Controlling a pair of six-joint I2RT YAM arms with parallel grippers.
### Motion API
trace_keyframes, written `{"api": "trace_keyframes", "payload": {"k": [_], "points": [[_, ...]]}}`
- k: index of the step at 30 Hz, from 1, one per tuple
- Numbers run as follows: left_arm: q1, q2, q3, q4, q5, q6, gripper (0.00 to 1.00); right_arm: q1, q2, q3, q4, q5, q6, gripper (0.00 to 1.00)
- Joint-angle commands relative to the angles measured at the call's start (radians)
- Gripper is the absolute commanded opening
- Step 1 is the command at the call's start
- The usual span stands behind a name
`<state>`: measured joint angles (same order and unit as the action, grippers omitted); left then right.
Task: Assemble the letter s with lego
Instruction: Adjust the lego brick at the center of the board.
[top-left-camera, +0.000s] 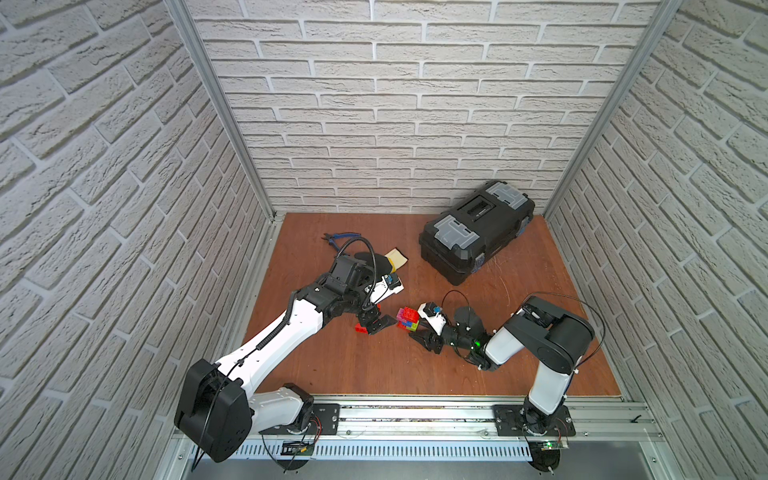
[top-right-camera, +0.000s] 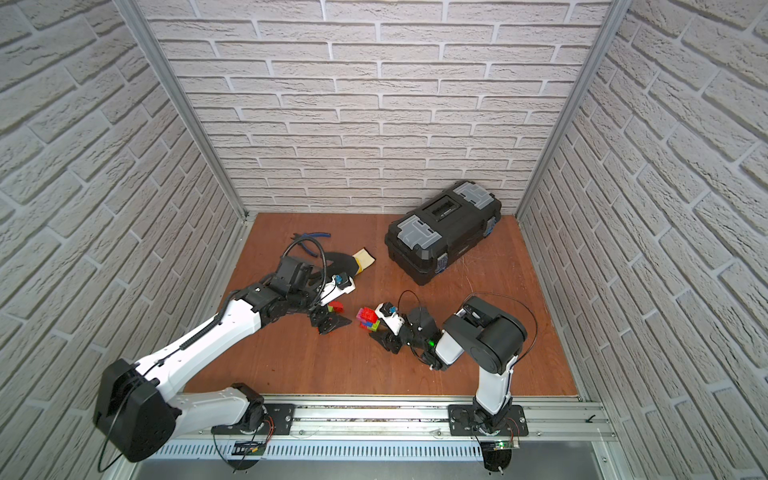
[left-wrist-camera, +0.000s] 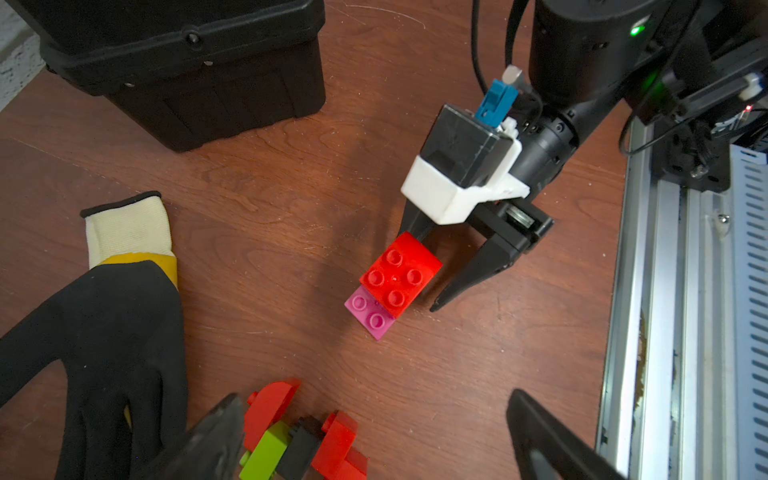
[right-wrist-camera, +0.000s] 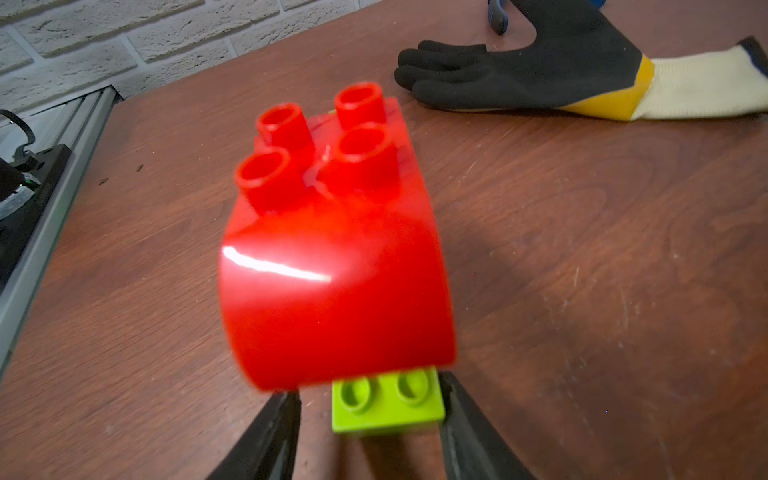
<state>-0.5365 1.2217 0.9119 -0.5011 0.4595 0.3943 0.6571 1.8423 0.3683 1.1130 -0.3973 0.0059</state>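
The lego is in two groups on the wooden floor. A stack (top-left-camera: 407, 321) with a red brick (left-wrist-camera: 400, 274) on a pink one (left-wrist-camera: 370, 316) stands in the middle. My right gripper (right-wrist-camera: 369, 390) reaches it from the side. Its jaws flank a lime green brick (right-wrist-camera: 386, 401) low on the stack, which touches one finger while a gap shows at the other. A curved red brick (right-wrist-camera: 332, 270) tops the stack. A loose cluster (left-wrist-camera: 299, 440) of red, lime and black bricks lies beside one finger of my left gripper (left-wrist-camera: 374, 401), which is wide open and holds nothing.
A black toolbox (top-left-camera: 476, 232) stands at the back right. A black glove (right-wrist-camera: 540, 75) with a cream cuff (top-left-camera: 397, 257) lies behind the left arm, blue-handled pliers (top-left-camera: 338, 239) beyond it. An aluminium rail (top-left-camera: 415, 415) runs along the front edge.
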Motion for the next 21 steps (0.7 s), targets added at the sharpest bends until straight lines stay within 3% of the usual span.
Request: {"api": "trace_keyframes", "payload": {"k": [1,14,21], "points": [[0.015,-0.019,-0.019,0.024,0.031,-0.015,0.98,0.012,0.020,0.022,0.089,0.018,-0.026,0.52],[0.029,-0.021,-0.018,0.004,0.041,-0.011,0.98,0.015,0.068,0.029,0.166,-0.003,-0.023,0.35],[0.035,-0.023,-0.007,-0.006,0.042,-0.013,0.98,0.014,0.014,0.002,0.190,-0.019,0.014,0.32]]}}
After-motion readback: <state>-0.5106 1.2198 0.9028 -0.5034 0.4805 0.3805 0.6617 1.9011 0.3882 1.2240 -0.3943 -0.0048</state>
